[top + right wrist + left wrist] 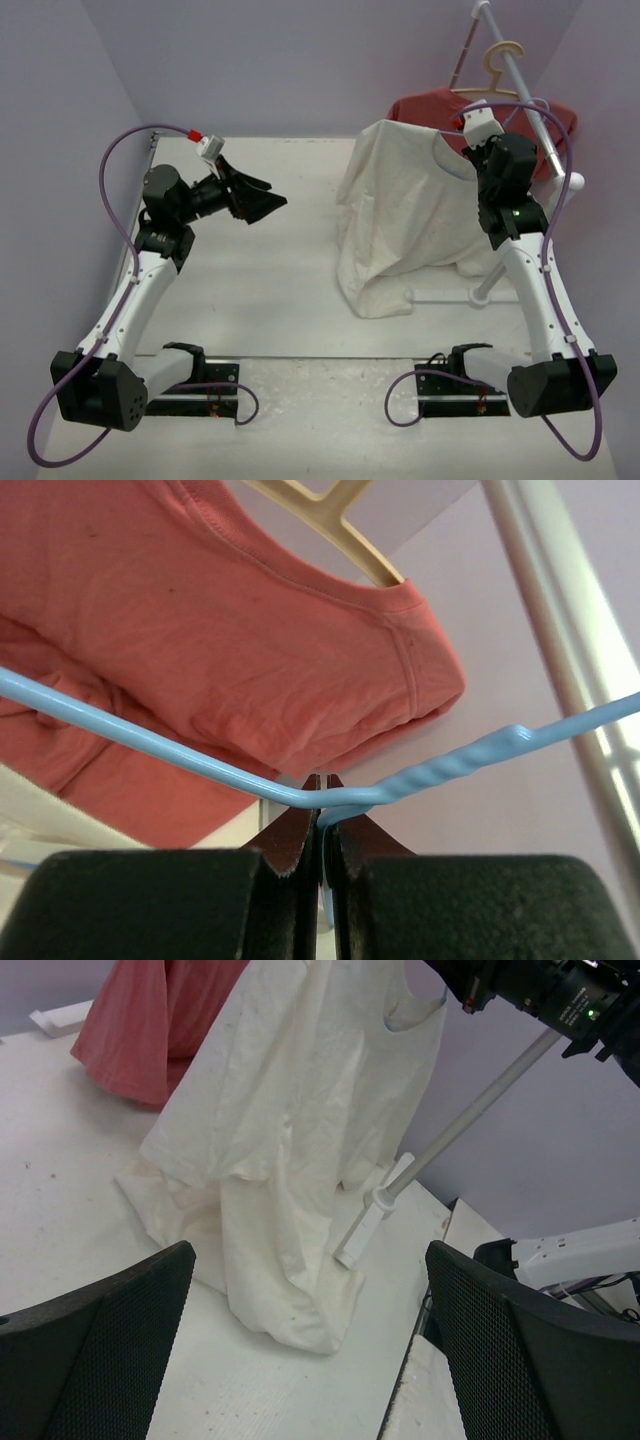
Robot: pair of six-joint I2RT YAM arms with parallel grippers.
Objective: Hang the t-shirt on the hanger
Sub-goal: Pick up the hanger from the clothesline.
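Pinching the hanger just beside its twisted neck, my right gripper is clamped tight on the blue wire. My left gripper hangs spread wide and empty at nine o'clock over the table. I count two shirts: the t-shirt draped at two o'clock with its hem on the table, and a red t-shirt behind it on the one beige hanger.

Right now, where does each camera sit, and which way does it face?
Top: above and behind, looking down on the table; left arm and right arm show, t-shirt at right.
Left wrist: faces the t-shirt and pole; left gripper open at bottom.
Right wrist: looks up at the red shirt; right gripper shut on the hanger.
Shared: the red shirt, in all three.
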